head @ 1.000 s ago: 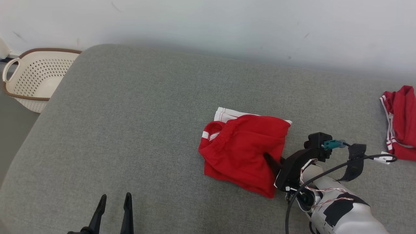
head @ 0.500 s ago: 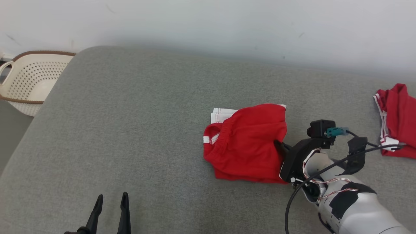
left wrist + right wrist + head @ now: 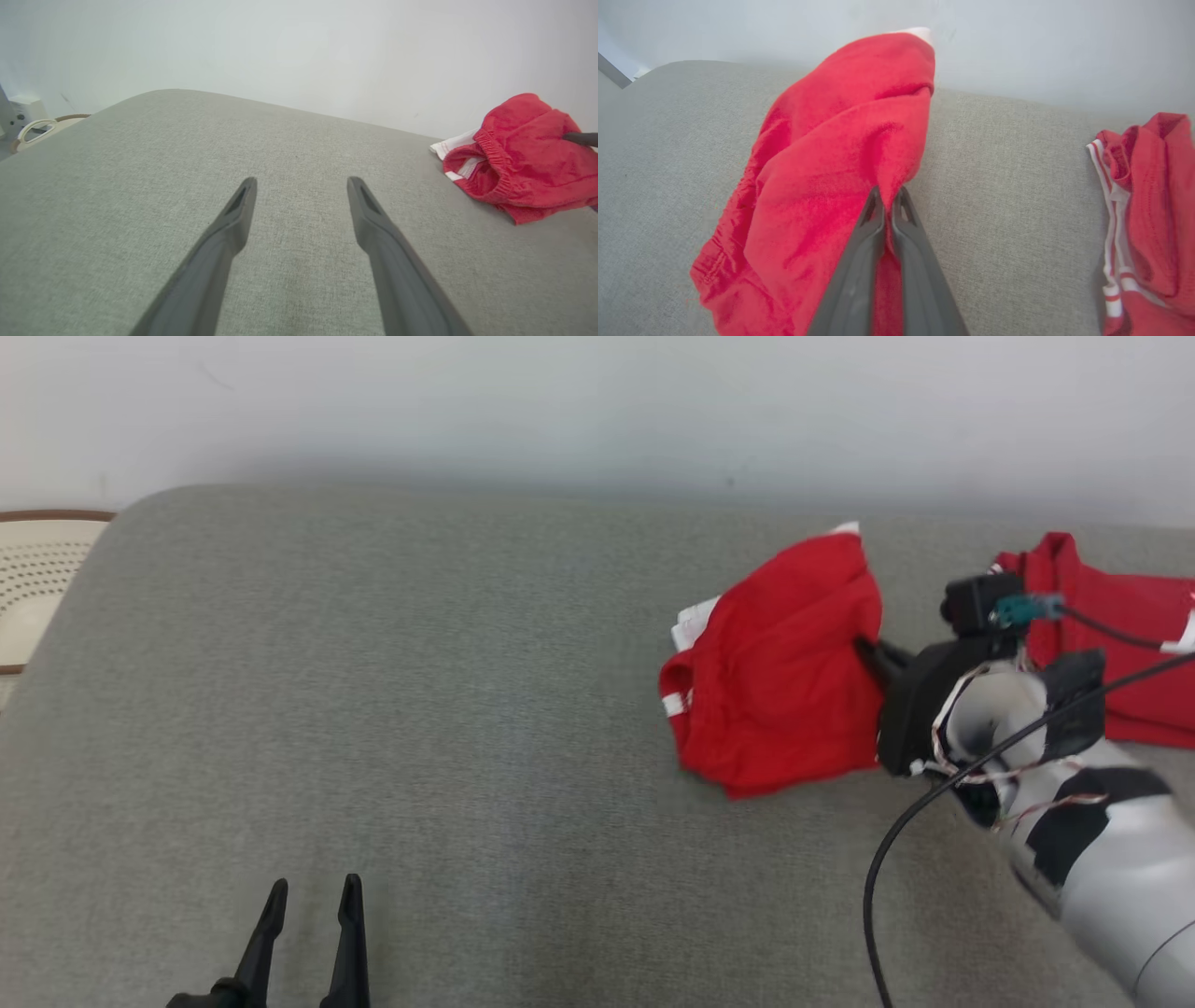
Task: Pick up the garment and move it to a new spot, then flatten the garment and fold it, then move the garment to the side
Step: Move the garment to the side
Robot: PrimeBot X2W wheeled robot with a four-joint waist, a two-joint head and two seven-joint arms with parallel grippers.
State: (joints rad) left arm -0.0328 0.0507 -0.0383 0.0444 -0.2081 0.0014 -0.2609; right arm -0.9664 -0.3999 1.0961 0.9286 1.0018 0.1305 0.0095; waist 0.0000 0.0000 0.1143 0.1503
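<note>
While the left gripper [image 3: 302, 182] hangs low over the near edge of the grey fabric-covered bench [image 3: 420, 709], its fingers stand wide apart with nothing between them. Judged idle, it is parked well clear of the work so the other arm has room.

Further in and toward the right-hand edge, the right gripper [image 3: 888, 192] has its fingers closed tight on a fold of the red garment [image 3: 784, 691]. The pinch is on the bundle's right side, and the cloth rises in a peak from that hold. The left wrist view shows its lower folds and elastic waistband resting on the bench. A one-sided grip of this kind suits hauling the bundle sideways rather than spreading it. The garment lies toward the far right corner, just short of the far edge.

A second red garment [image 3: 1153, 186] with white stripes lies beyond, close to the right-hand edge, apart from the held one.

Not established:
- How many layers the fingers hold. In the head view their tips are buried in cloth.
- The white trimmed portion, mostly tucked behind the red.
- Full extent of the second garment, cut by the frame and crossed by the arm and cable.
- The pale perforated basket [image 3: 33, 579] off the left-hand edge, seen only in part.
</note>
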